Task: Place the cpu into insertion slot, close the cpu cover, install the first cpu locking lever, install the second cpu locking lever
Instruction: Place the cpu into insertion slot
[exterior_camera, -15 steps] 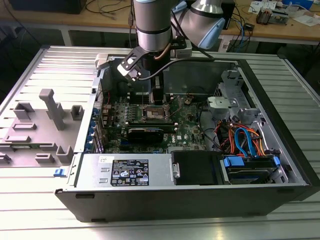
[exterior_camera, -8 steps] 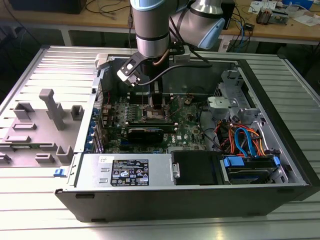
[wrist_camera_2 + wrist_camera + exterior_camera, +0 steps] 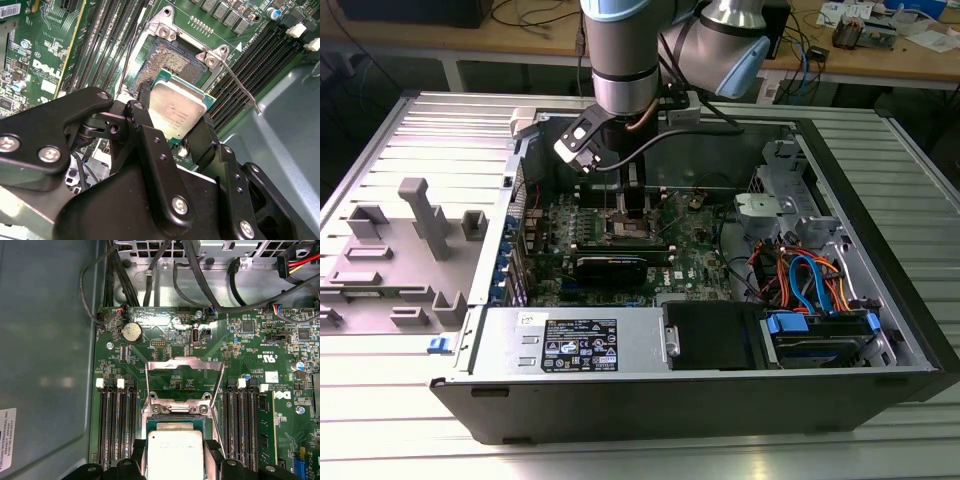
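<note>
The tool point(image 3: 176, 111), clenched on the cpu point(image 3: 175, 100) just above the insertion slot point(image 3: 172, 60) with the cpu cover point(image 3: 184, 363) raised, likely needs the chip level and squared to the socket.

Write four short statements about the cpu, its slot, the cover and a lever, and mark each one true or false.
1. The gripper is clamped on the cpu. True.
2. The cpu cover is shut down over the socket. False: it stands raised behind the socket, and the green board shows through its window.
3. Part of the contact field of the insertion slot lies uncovered beside the cpu. True.
4. The gripper holds a locking lever. False: the lever sticks out free beside the slot, and the fingers are on the cpu.
</note>
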